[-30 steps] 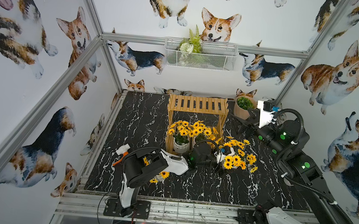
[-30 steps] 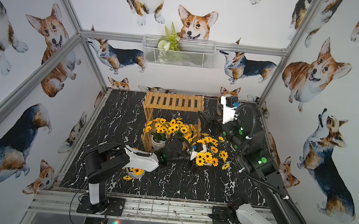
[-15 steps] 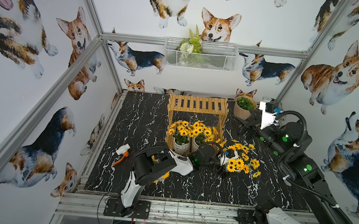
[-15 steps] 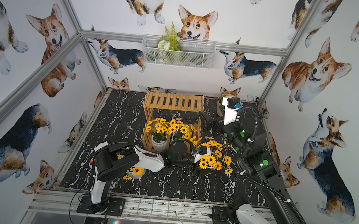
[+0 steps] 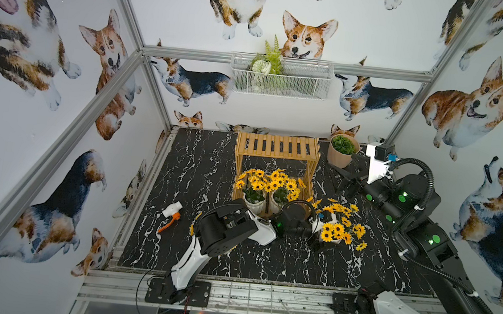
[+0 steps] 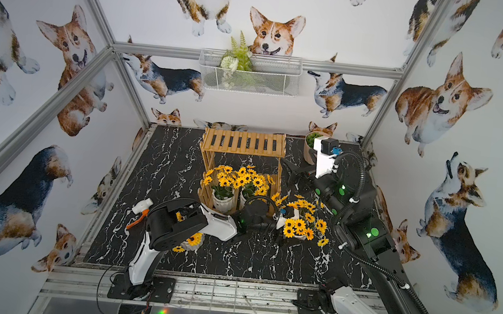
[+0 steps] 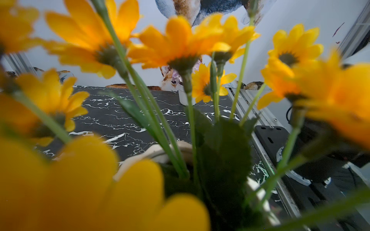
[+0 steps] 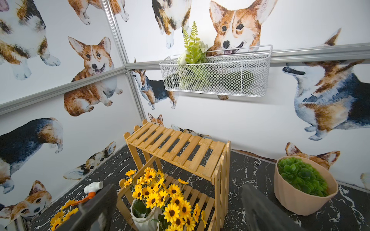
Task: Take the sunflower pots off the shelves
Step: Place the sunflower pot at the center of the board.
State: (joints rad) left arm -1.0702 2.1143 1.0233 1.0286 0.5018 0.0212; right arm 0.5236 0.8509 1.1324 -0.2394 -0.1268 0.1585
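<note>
**Two sunflower pots on the lower shelf, two on the worktop**

The right hand (image 8: 179, 192) hangs over the worktop (image 5: 197, 171) just beside the shelves (image 5: 277, 146), its fingers spread wide with nothing between them. Ahead of it and lower, two sunflower pots (image 5: 254, 204) stand side by side on the lower board. The left hand (image 5: 316, 225) is at a third pot (image 5: 336, 231) on the worktop. Blooms hide that hand's fingers, so I cannot tell whether it pinches the pot. A fourth pot (image 6: 192, 242) sits behind the left hand, under that arm's elbow. A beige pot (image 5: 340, 156) stands near the right hand.
</note>
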